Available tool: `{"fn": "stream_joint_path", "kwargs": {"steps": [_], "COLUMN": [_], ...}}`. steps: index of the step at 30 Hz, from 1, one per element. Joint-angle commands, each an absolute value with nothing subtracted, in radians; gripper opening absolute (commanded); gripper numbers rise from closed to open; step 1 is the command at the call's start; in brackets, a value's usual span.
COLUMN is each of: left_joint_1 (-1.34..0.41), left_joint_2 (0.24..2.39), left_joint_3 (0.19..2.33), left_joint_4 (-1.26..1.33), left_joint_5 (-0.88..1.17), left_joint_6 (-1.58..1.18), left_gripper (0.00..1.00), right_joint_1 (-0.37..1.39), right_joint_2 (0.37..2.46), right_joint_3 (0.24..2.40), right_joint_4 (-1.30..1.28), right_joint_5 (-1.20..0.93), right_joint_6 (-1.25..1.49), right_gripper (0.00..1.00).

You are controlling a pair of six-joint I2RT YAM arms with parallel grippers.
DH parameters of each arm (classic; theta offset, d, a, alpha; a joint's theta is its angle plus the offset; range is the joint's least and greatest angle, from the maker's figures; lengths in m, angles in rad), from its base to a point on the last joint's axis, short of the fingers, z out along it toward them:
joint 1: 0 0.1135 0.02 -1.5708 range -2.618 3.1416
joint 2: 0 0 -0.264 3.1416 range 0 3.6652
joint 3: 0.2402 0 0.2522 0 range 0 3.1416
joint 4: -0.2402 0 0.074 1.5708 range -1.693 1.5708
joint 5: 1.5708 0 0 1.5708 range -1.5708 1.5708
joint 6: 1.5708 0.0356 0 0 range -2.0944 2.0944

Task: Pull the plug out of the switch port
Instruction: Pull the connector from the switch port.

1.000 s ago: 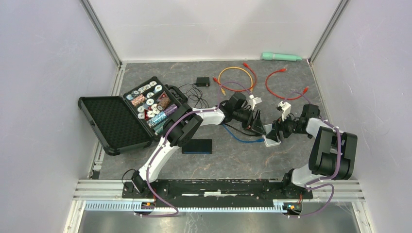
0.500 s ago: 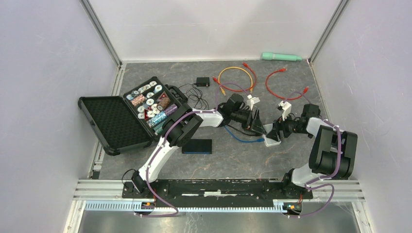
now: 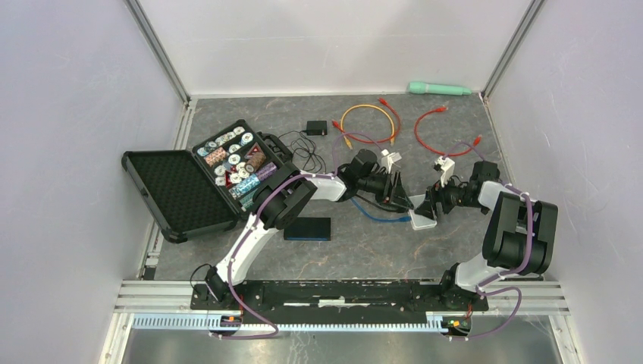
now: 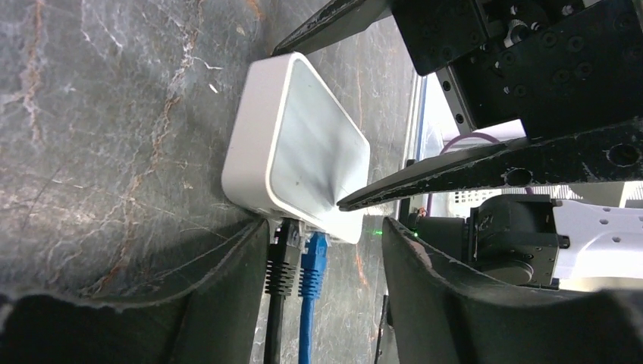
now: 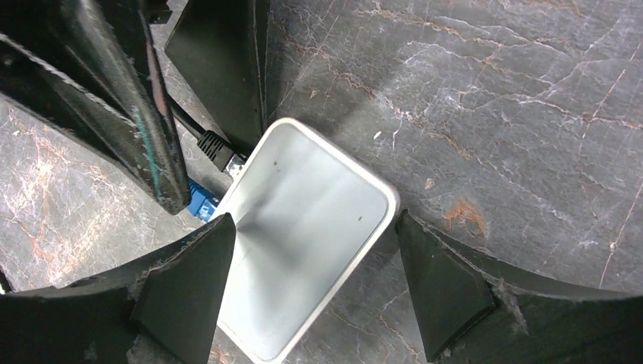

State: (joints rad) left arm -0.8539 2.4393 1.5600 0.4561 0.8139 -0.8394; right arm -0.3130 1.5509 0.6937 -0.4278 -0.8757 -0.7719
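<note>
Plastic, white and glossy with softly rounded corners, is catching the light on the switch [image 3: 423,221], which is lying flat on the grey marbled table [image 3: 364,250] between the two arms. Two plugs are sitting side by side in ports along one edge: a ribbed black plug [image 4: 282,254] and a blue plug [image 4: 312,262], each trailing its own cable. The left gripper [image 4: 324,227] is standing spread, its matte black fingers [image 4: 220,303] reaching along either side of the pair, the black plug just beside one finger and a gap showing past the blue one. The right gripper [image 5: 315,224] is bracketing the switch body across its width with scuffed, wedge-shaped fingers [image 5: 447,296]; I cannot tell whether they are pressing on it.
</note>
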Motion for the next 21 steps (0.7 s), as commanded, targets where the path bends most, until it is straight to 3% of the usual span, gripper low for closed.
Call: {"fn": "stream_joint_path", "kwargs": {"steps": [1, 21], "left_joint_1": [-0.865, -0.867], "left_joint_2": [2.517, 2.545], "left_joint_3": [1.486, 1.503], "left_joint_4": [0.257, 0.231], "left_joint_5": [0.772, 0.758], "left_joint_6": [-0.833, -0.838], "left_gripper": [0.62, 0.39], "right_joint_1": [-0.318, -0.334], "right_joint_2": [1.617, 1.643], "right_joint_3": [0.67, 0.689], "right_joint_4": [-0.504, -0.523], "right_joint_5": [-0.74, -0.744], "right_joint_6": [-0.781, -0.784], "right_gripper": [0.87, 0.87]}}
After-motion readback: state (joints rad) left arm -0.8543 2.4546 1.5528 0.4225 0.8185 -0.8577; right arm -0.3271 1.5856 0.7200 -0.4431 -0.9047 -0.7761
